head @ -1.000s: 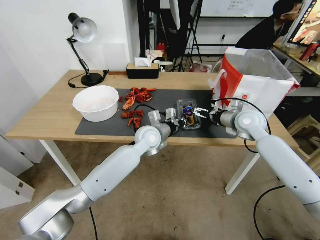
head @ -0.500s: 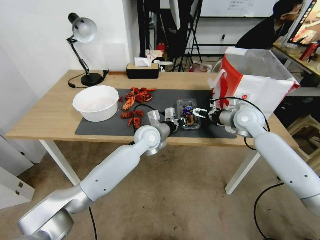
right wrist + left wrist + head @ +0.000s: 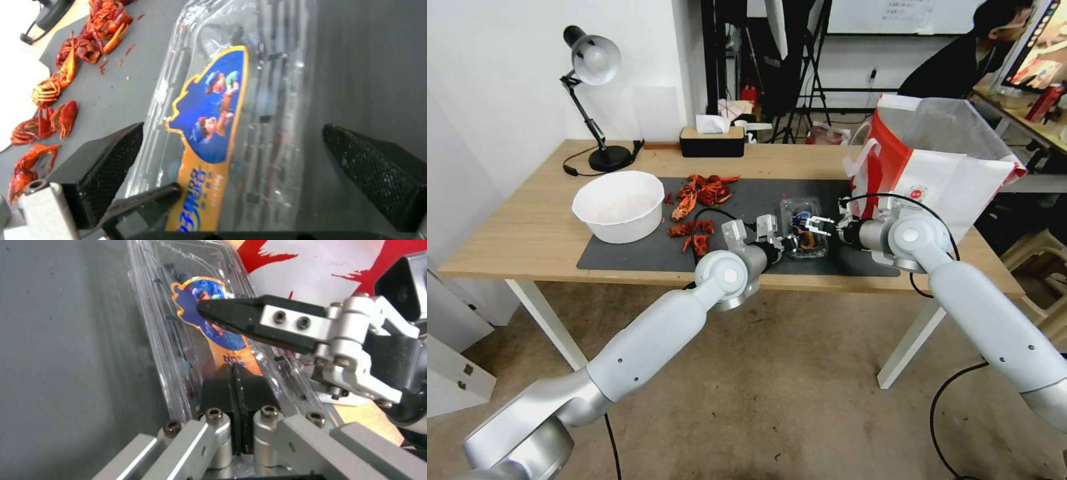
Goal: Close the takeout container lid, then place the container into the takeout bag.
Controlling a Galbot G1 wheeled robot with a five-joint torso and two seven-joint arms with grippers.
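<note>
Desk lamp (image 3: 594,60): black jointed arm, round grey shade, on the wooden table (image 3: 527,233) at the far left.

White bowl (image 3: 619,205): round, smooth, matte, on the left end of the dark grey mat (image 3: 627,253).

Crayfish shells (image 3: 697,193): red, glossy, jagged, scattered on the mat right of the bowl. The right wrist view shows their claws and segments (image 3: 49,96).

Left gripper (image 3: 784,244): silver links, black pads, at the near edge of the takeout container (image 3: 804,227). The left wrist view shows its two pads pressed flat together (image 3: 236,396), nothing between them, touching the clear plastic.

Takeout container: small clear ribbed clamshell, lying on the mat's middle, lid (image 3: 249,110) down on top. The lid bears a blue and orange sticker (image 3: 209,126), its cartoon print legible in the wrist views.

Right gripper (image 3: 814,225): over the container from the bag side. The right wrist view shows its textured black pads (image 3: 373,166) spread wide either side of the lid; the left wrist view shows one black fingertip (image 3: 231,315) over the sticker.

Takeout bag (image 3: 954,180): white paper, red sides, clear lining at the mouth, upright at the table's right end, just beside the mat.
</note>
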